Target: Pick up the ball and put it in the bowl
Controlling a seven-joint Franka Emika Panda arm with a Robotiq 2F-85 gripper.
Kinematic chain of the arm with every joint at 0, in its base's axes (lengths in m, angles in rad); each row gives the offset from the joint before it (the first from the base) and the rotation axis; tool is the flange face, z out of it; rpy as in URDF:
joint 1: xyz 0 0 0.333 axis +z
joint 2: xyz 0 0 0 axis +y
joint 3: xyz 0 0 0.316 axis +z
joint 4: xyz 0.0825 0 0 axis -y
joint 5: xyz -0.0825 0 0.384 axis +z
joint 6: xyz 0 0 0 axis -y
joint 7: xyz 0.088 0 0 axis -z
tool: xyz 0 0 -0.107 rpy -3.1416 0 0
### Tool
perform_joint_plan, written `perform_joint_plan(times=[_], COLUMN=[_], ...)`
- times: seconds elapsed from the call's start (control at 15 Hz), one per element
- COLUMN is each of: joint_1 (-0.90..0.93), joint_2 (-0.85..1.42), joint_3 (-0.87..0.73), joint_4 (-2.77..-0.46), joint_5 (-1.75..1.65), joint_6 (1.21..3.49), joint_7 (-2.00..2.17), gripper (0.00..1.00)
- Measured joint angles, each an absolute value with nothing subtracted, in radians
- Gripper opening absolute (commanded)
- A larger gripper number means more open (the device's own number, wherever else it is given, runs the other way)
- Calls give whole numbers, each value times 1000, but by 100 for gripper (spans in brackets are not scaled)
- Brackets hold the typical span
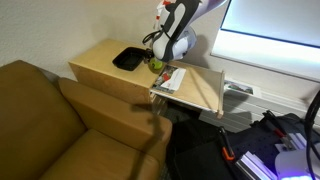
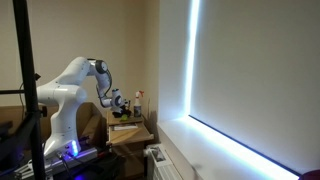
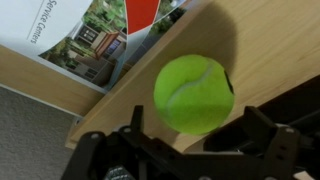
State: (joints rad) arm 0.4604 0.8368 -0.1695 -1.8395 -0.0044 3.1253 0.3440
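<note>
The yellow-green ball (image 3: 194, 94) lies on the wooden table (image 3: 270, 40), near its edge. It also shows in an exterior view (image 1: 156, 66), just right of the shallow black bowl (image 1: 128, 58). My gripper (image 3: 196, 135) is low over the ball, open, with one black finger on each side and a small gap to the ball on both. In an exterior view the gripper (image 1: 158, 58) hangs right above the ball. In the other exterior view (image 2: 122, 102) the ball shows under the gripper.
A printed brochure (image 3: 90, 40) lies next to the ball, on the lower board beside the table edge, and also shows in an exterior view (image 1: 173, 78). A brown sofa (image 1: 50, 120) stands against the table. A red-topped spray bottle (image 2: 138, 97) stands behind the gripper.
</note>
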Motion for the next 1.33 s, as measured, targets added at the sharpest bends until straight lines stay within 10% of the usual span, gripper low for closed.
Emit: perform_joint_plan(times=[0.13, 0.2, 0.6, 1.33], joint_1=[461, 461, 456, 410], joint_2=[856, 856, 856, 650], joint_3=[-169, -170, -160, -48], joint_4=[-1821, -1818, -1819, -1947], joint_5=[-2, -2, 33, 65], joint_6=[3132, 3132, 3120, 3106], joint_7=[344, 344, 339, 293], gripper=[100, 75, 40, 38])
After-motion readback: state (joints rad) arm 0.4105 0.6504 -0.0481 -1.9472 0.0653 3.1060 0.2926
